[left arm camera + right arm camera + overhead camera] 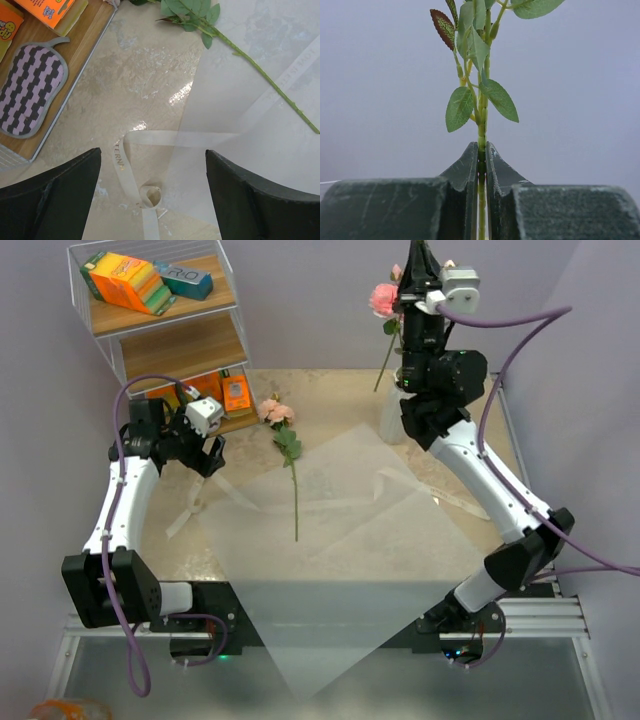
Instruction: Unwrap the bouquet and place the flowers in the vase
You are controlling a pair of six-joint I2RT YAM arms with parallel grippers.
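The bouquet is undone: its pale translucent paper lies spread flat on the table, with cream ribbon loose at its left edge. One of the flowers, a pink rose, lies on the table with its stem across the paper. My left gripper hangs open over the ribbon, holding nothing. My right gripper is raised high at the back, shut on a green stem of another pink rose. The white vase stands below it, mostly hidden by the right arm.
A wire shelf rack with wooden shelves stands at the back left, holding orange boxes. A purple-and-black striped pad lies on its lowest shelf, close to my left gripper. More ribbon trails beside the right arm.
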